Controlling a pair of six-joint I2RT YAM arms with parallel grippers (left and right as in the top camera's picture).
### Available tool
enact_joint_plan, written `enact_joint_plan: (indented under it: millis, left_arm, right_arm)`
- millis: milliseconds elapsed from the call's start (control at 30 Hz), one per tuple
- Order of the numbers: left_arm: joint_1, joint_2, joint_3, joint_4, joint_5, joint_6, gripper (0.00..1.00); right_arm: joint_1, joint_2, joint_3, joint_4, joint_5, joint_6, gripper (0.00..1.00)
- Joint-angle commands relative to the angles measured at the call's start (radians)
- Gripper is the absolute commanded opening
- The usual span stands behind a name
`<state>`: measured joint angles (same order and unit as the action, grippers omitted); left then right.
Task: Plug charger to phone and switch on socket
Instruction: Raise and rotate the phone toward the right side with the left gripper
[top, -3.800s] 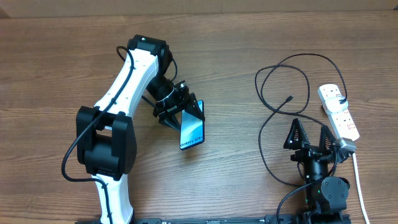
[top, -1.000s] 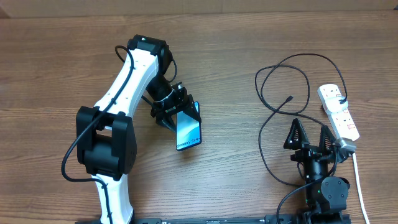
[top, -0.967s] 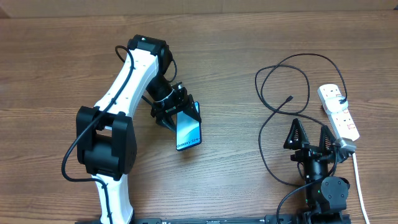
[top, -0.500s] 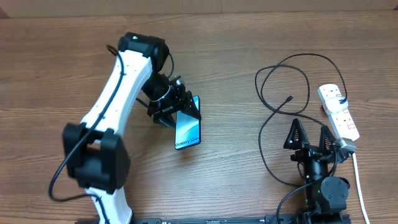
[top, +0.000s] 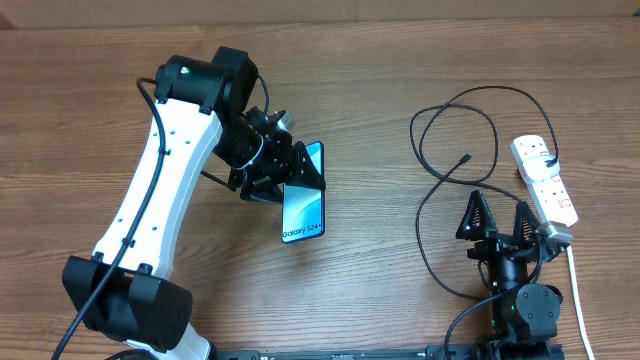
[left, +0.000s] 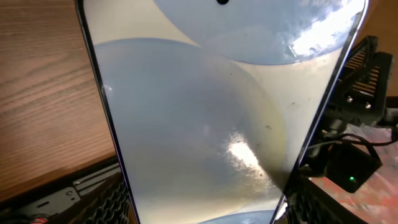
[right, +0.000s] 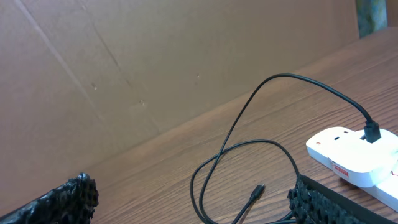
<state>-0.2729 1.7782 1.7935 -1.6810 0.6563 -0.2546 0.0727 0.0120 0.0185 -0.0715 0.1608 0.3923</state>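
Note:
My left gripper (top: 290, 172) is shut on the phone (top: 303, 195), which it holds lifted and tilted over the table's middle, the light blue screen facing up. In the left wrist view the phone (left: 211, 112) fills the frame between the fingers. The black charger cable (top: 440, 130) lies looped at the right, its connector tip (top: 466, 159) free on the wood; it also shows in the right wrist view (right: 256, 190). The cable's plug sits in the white power strip (top: 545, 178), seen in the right wrist view too (right: 357, 152). My right gripper (top: 497, 215) is open and empty, near the table's front edge.
A brown cardboard wall (right: 155, 56) stands behind the table. The power strip's white cord (top: 577, 285) runs toward the front right edge. The left arm (top: 160, 190) stretches across the left half of the table.
My left arm has swung and lifted, carrying the phone slightly up and back; the phone stays in the gripper. The right arm, cable and power strip have not moved.

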Motion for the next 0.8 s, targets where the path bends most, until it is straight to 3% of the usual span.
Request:
enact_joint_plan:
  millis: [0,400,767]
  left_arm:
    - [0.005,-0.026,0.029,0.02,-0.051,-0.027,0.45]
    - [0.005,-0.026,0.029,0.151,-0.299,-0.154,0.46]
    - [0.005,-0.026,0.029,0.169,-0.353,-0.165,0.46]
  right_arm:
    - [-0.003,-0.009,-0.011,0.005,-0.002,-0.004,1.0]
    - [-0.003,-0.009,-0.011,0.005,-0.002,-0.004,1.0]
    - [-0.003,-0.009,-0.011,0.005,-0.002,-0.004,1.0]
